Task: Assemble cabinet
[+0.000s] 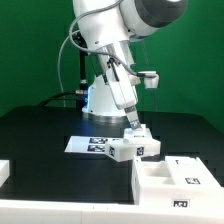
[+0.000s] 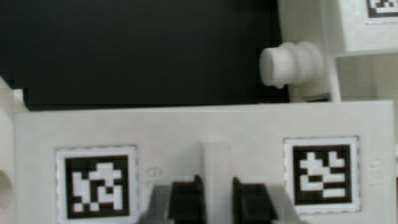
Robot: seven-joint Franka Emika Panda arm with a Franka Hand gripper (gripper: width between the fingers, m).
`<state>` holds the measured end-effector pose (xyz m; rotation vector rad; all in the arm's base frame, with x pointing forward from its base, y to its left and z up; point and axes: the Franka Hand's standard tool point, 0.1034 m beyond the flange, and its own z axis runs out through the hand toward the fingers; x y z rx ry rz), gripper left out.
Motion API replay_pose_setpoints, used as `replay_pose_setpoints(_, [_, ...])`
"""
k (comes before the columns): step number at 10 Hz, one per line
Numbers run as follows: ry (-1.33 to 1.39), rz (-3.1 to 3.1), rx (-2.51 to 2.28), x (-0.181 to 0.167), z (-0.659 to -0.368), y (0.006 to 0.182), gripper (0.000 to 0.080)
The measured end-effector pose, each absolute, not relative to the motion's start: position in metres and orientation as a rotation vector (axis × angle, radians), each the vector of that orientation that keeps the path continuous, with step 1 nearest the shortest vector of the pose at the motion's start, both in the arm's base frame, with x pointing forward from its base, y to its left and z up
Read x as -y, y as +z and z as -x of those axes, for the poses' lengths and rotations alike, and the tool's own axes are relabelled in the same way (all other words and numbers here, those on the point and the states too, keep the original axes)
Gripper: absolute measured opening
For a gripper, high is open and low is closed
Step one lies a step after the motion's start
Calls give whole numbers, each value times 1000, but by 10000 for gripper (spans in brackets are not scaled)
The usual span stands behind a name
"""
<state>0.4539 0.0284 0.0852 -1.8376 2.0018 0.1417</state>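
My gripper points down onto a small white cabinet part that is held up off the black table beside the marker board. In the wrist view the gripper has its two dark fingers close together on a thin white rib of this part, between two square tags. A round white knob on a neighbouring white piece shows just beyond it. The large white cabinet box, open on top and tagged, stands at the front on the exterior view's right.
Another white piece shows at the exterior view's left edge. The robot's base stands behind the marker board. A green wall lies behind the black table.
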Motion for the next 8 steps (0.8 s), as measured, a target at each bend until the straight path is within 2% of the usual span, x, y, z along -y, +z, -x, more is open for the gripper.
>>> replay_pose_setpoints(4, [135, 1852, -2003, -26, -453, 83, 65])
replay_pose_setpoints(6, [163, 1880, -2013, -26, -448, 70, 65])
replay_pose_setpoints(7, [255, 1885, -2054, -32, -444, 65, 65])
replay_pose_setpoints(8, [351, 1926, -2055, -37, -443, 67, 65])
